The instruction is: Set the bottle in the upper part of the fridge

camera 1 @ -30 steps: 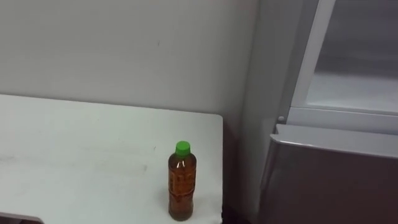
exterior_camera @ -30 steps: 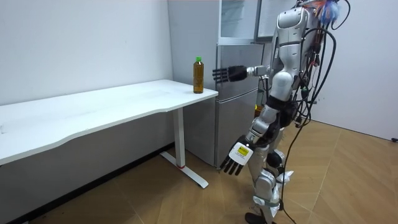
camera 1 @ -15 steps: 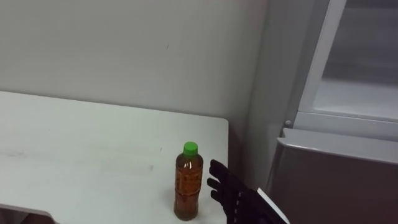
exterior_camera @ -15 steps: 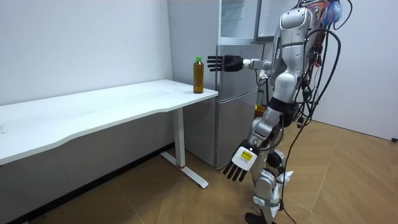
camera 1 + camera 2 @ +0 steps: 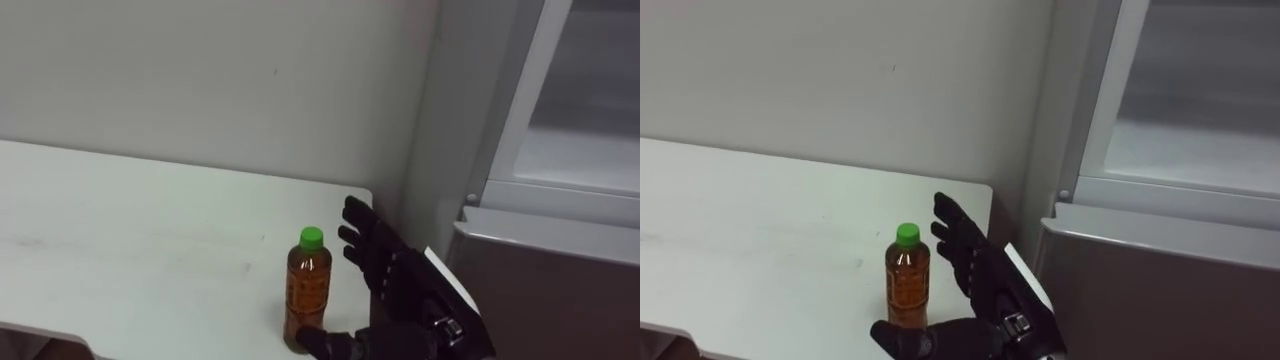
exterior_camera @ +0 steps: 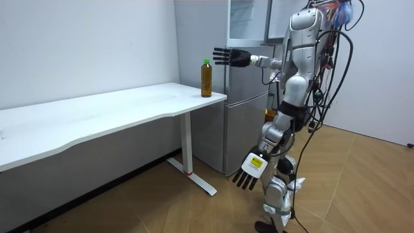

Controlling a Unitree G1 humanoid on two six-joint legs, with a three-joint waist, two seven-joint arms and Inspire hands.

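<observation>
Right hand [image 5: 388, 268], fingers spread wide, holds nothing just beside the upright green-capped bottle [image 5: 308, 292] near the counter [image 5: 140, 250] corner. Left hand [image 6: 251, 169] hangs open.

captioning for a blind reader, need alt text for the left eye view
The robot's right hand, fingers straight, reaches in from the lower right beside an upright amber bottle with a green cap, near the right edge of the white table. A grey fridge stands to the right.
</observation>
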